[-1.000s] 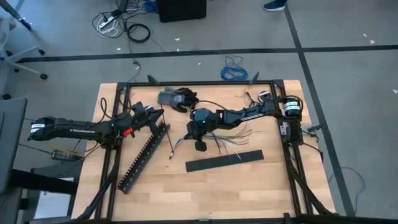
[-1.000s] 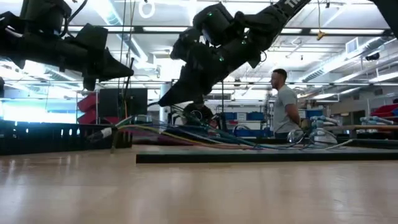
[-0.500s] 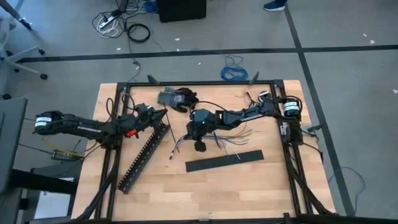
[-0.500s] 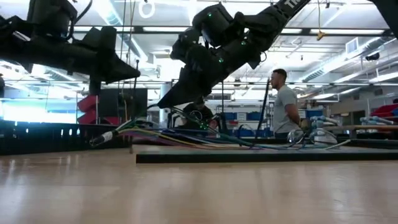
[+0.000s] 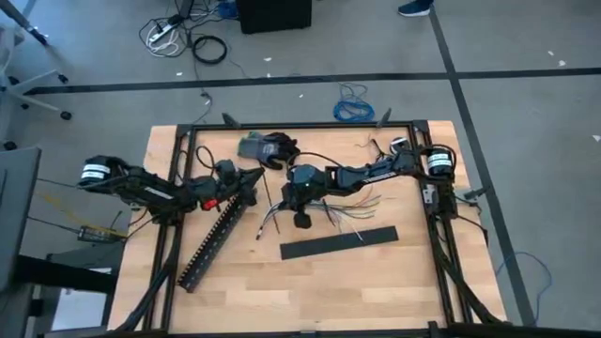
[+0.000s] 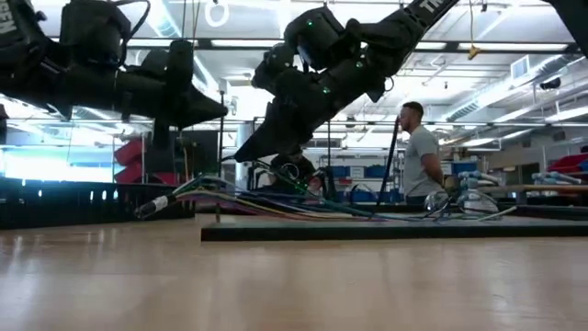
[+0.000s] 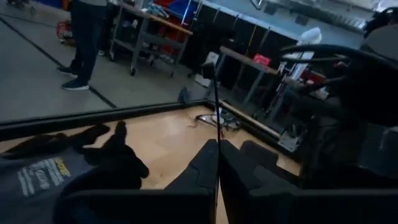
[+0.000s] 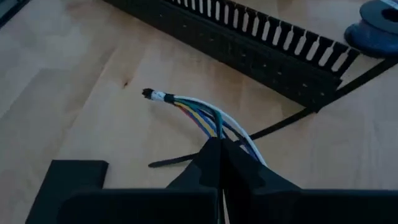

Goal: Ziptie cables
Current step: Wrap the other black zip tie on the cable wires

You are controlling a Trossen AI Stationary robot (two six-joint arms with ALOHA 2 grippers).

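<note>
Two arms meet near the middle of the counter point(image 5: 376, 282), and the step in hand looks like bringing tie and bundle together so the first wrap can start. The right tool point(image 8: 219, 163) is clenched on the cables point(image 8: 205, 115), whose taped end juts forward just above the wood while the loose ends fan out behind it toward the flat black bar point(image 5: 339, 242). The left tool point(image 7: 217, 171) is pinched on one ziptie point(image 7: 216, 106), which stands upright as a thin black line rising from between its closed fingers; in the high view that tool sits just beside the upper end of the slotted duct point(image 5: 219, 235), near the bundle's taped end but apart from it. The ziptie's lower end hangs down beside the raised wires. A person point(image 6: 421, 152) stands well back in the room. Judging from this, nothing is looped yet. The next move calls for carrying the strip's free end across to the lifted bundle and around it, with the right arm keeping the wires clear of the wood so the strip has room to pass underneath.
</note>
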